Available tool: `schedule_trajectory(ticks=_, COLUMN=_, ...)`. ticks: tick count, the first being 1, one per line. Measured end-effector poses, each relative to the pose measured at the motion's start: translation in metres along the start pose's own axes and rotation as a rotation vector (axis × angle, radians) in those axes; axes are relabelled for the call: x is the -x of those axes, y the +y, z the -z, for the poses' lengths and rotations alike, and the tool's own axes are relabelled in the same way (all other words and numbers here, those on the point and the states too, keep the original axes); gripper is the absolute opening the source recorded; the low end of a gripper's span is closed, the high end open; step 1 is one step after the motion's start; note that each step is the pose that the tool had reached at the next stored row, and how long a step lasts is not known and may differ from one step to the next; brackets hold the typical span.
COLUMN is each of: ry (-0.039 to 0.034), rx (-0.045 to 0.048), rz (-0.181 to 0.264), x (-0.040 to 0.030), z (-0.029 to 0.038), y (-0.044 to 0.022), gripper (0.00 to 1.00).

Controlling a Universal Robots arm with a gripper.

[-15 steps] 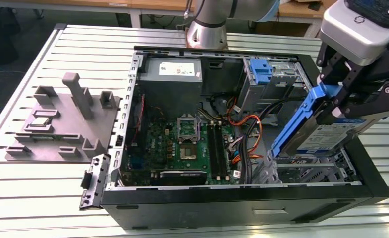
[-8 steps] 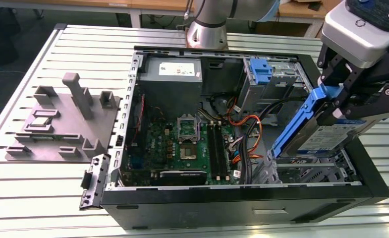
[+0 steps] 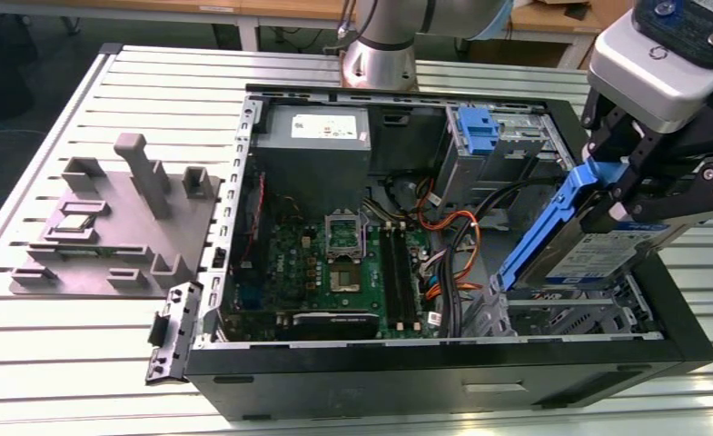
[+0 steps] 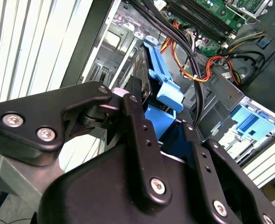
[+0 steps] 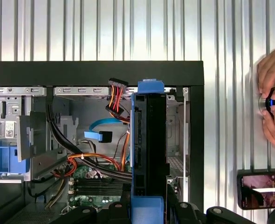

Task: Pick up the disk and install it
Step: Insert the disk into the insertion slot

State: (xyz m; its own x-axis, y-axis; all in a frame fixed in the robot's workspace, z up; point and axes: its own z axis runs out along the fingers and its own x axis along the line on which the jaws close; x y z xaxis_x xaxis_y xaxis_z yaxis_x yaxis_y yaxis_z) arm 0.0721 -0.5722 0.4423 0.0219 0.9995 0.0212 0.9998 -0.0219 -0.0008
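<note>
Fingers [image 4: 138, 122] of the gripper [image 3: 642, 205] are drawn in against the disk [image 3: 603, 258], which is gripped at its near end with its flat faces pinched between them. The disk is carried on edge and is seen edge-on in the first wrist view, as a narrow dark slab with a blue carrier tab at its far end. Its long axis runs away from the gripper and slopes down into the open computer case [image 3: 453, 363], the far end pointing toward the metal drive cage [image 3: 574, 318] beneath the tool. The labelled face is turned toward the exterior camera. Past the disk's far end orange cables [image 3: 465, 245] are looped, and the motherboard [image 3: 344, 263] is laid beyond them. Farther off, a blue bracket [image 3: 482, 133] and a grey power supply [image 3: 315, 133] are seated at the case's far wall. Well apart from the tool, a grey fixture [image 3: 113, 227] is set on the slatted table [image 3: 90, 363], and a person's hands [image 5: 273, 100] are seen over the table.
</note>
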Motion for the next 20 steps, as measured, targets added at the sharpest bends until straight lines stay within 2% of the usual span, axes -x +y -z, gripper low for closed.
schedule_trajectory(ticks=20, ry=-0.0001, rx=0.0000, rz=0.002, x=0.0012, z=-0.0077, y=0.0019, gripper=0.36)
